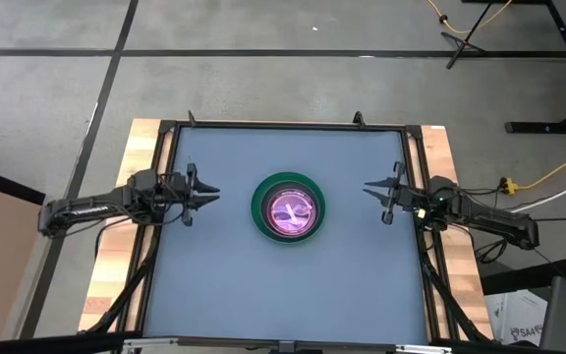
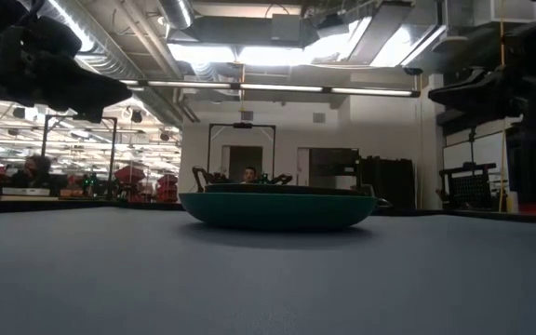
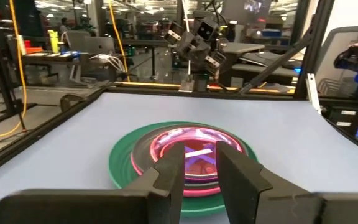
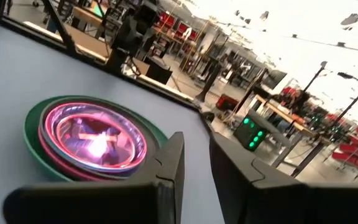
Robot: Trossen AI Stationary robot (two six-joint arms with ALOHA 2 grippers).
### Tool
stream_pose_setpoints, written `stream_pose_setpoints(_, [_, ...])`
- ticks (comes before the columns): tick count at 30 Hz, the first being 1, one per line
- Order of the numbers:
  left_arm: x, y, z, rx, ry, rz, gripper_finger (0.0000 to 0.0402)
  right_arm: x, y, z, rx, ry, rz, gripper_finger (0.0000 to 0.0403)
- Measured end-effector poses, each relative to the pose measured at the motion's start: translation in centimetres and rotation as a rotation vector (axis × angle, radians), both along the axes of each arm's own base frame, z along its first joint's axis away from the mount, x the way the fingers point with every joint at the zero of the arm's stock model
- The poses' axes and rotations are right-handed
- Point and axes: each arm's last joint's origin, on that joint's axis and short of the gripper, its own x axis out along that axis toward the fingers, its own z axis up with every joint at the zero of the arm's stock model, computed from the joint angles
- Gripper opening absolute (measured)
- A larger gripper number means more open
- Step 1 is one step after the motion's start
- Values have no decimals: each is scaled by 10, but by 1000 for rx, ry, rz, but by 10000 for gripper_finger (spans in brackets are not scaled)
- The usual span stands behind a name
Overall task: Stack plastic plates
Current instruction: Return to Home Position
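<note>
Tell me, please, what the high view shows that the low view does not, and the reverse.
Only the high view: the pink plate topping the stack, and the left gripper and right gripper in full, both open, flanking the stack and clear of it. Only the low view: the green plate's curved underside resting on the table, and a person in the room behind. Both: the green plate at the bottom of the one stack, mid-table.
</note>
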Motion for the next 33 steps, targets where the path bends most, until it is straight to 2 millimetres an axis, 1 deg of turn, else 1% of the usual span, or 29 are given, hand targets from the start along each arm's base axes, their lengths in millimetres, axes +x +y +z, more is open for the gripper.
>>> stream_pose_setpoints(33, [0,-1,0,0,-2,-10,84,0,0,-1,1,5,0,72])
